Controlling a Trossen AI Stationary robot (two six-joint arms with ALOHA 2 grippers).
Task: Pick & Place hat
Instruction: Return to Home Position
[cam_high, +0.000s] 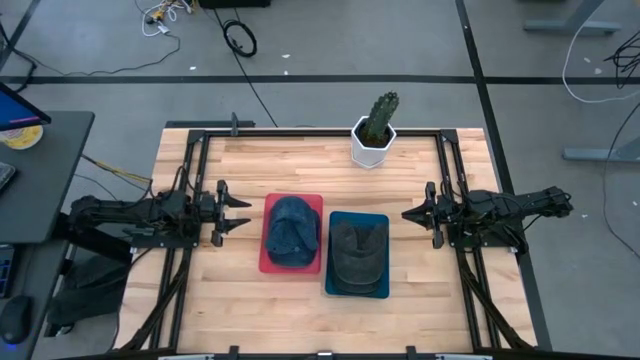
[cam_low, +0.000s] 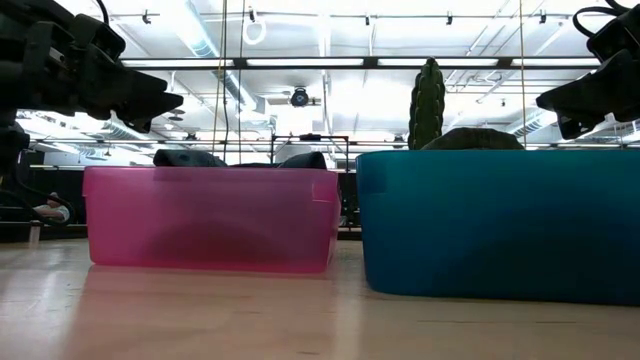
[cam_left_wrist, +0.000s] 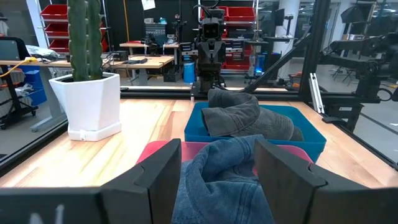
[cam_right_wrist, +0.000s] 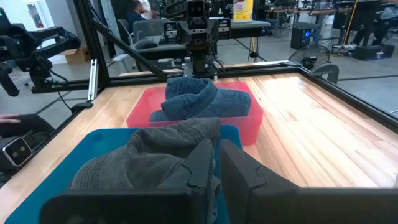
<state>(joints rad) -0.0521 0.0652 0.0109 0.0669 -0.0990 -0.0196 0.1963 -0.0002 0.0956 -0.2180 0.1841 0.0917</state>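
Left claw (cam_high: 238, 212) hangs with its fingers half open and nothing between them. It aims inward at the red bin (cam_high: 266, 264), whose near wall lies just beside the fingertips as seen from above. The low view puts the claw above rim height. Right claw (cam_high: 408, 214) mirrors it on the other side, fingers pinched nearly together on nothing, pointing at the blue bin (cam_high: 330, 288).

Both hats are already binned. The blue cap (cam_high: 292, 232) lies heaped in the red bin and the dark cap (cam_high: 358, 254) fills the blue one. The two bins sit touching or nearly so in the middle of the desk (cam_high: 240, 320). Whether the denim heap is one cap or two I cannot tell.

By my judgement the sorting is finished and the main risk lies in the retreat. Each cap humps above its rim, so a claw that dips while folding back could snag cloth and drag a cap out, the open left one most easily. A knock on a wall would likely shove these light plastic bins, and one would push the other.

Farther off, the cactus (cam_high: 378, 118) in its white pot (cam_high: 372, 150) stands at the desk's far edge, well apart from both arms. Only a wide swing would reach it and tip it.
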